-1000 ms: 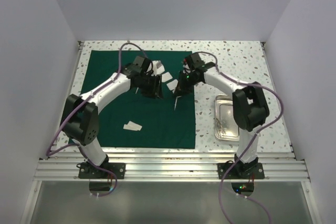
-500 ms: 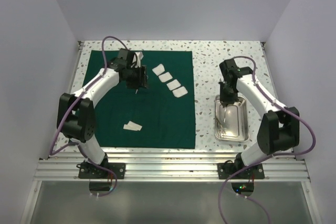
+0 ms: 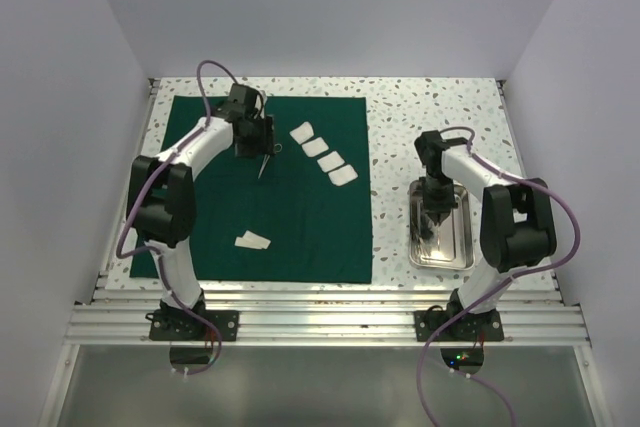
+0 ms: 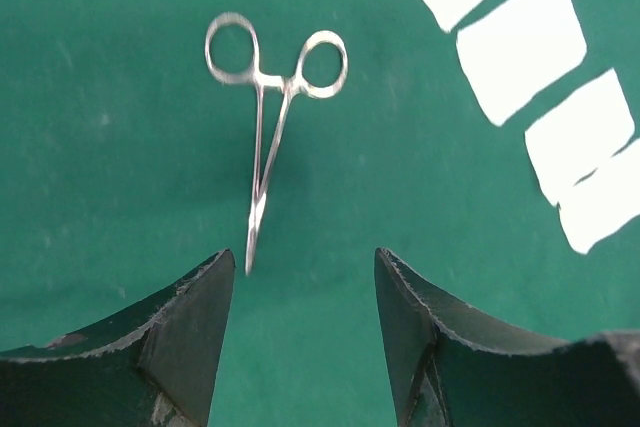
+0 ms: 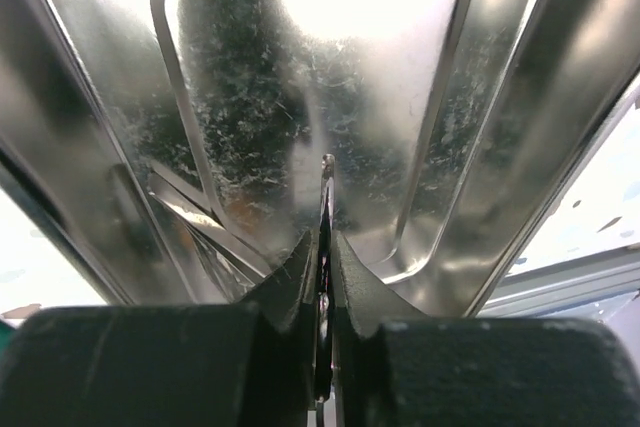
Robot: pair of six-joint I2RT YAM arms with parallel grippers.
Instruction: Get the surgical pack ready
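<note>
The dark green cloth (image 3: 300, 227) lies spread flat on the table. On its back left part lies a silvery scissor-like forceps (image 4: 270, 97), closed, ring handles away from my left gripper (image 4: 305, 262). That gripper hovers open just behind the tip and touches nothing. A row of white gauze squares (image 3: 323, 154) runs diagonally beside it, and one more gauze piece (image 3: 252, 240) lies nearer the front. My right gripper (image 5: 325, 237) is down inside the small steel tray (image 3: 468, 237), shut on a thin steel instrument (image 5: 326, 172). Other instruments (image 5: 190, 212) lie in the tray.
The tray sits on the speckled tabletop (image 3: 430, 117) right of the cloth. White walls close in the table on three sides. An aluminium rail (image 3: 320, 322) with both arm bases runs along the near edge.
My left arm swung to the cloth's back left and its jaws widened, leaving the forceps on the cloth. My right arm left the cloth's right part and went down into the tray.
</note>
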